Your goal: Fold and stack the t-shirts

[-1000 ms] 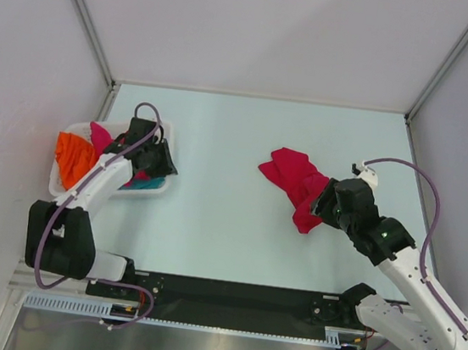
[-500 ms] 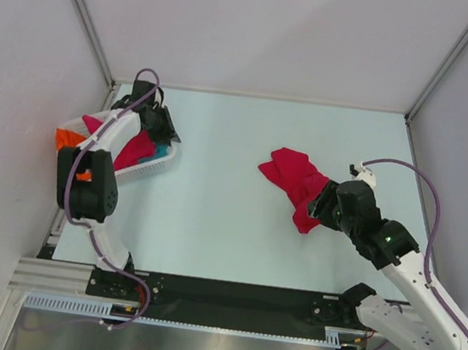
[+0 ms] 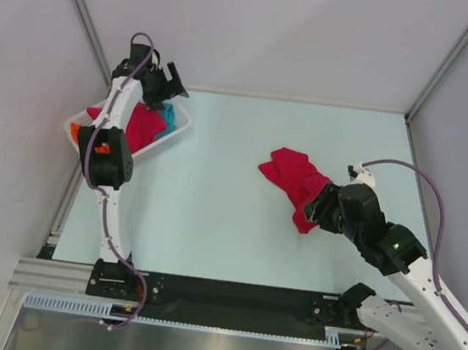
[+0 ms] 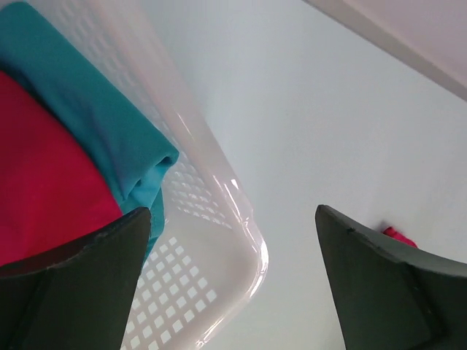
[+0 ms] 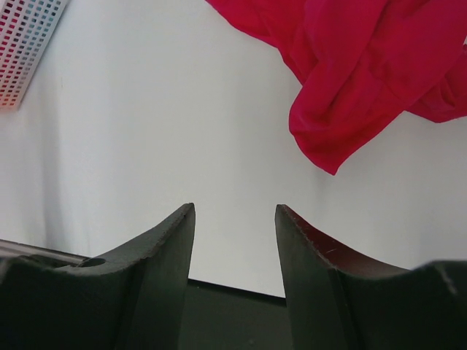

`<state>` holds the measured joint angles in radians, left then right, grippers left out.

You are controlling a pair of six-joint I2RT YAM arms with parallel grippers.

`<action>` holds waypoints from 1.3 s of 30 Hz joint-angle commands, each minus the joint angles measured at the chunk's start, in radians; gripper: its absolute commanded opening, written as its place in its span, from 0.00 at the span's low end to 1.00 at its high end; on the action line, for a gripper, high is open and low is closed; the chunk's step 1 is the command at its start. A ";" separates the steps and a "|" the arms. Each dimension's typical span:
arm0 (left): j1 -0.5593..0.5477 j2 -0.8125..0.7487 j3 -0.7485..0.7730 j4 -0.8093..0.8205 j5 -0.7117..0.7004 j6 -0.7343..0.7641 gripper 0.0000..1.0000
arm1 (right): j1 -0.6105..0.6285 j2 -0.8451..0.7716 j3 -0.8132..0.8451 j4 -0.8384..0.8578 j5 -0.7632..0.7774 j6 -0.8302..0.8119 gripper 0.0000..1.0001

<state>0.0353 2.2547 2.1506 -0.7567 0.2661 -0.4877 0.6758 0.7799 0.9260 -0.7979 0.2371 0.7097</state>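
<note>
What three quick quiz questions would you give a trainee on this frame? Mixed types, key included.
1. True or false: the left gripper holds a shirt.
2. The crimson t-shirt on the table is: A) clamped in the right gripper, B) crumpled just ahead of the open right gripper, C) folded flat.
3. Which shirt colours show in the white mesh basket?
Key: 1 false, it is open and empty. 2 B. 3 crimson shirt, teal shirt, a sliver of orange shirt.
</note>
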 commanded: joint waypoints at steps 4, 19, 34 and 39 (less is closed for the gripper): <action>-0.008 -0.117 -0.020 0.068 0.070 0.003 1.00 | 0.028 -0.016 0.025 -0.003 -0.012 0.024 0.53; -0.294 -0.362 -0.389 0.142 0.096 0.163 0.99 | 0.151 0.108 -0.021 0.109 0.002 0.057 0.52; -0.270 -0.158 -0.390 0.049 -0.189 0.097 0.99 | 0.151 0.124 -0.024 0.101 0.016 0.030 0.54; -0.216 -0.095 -0.341 0.037 -0.232 0.077 1.00 | 0.151 0.117 -0.022 0.080 0.034 0.017 0.54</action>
<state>-0.2409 2.1284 1.7359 -0.7078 0.1066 -0.3794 0.8227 0.9062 0.8970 -0.7219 0.2317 0.7460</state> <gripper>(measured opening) 0.994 0.535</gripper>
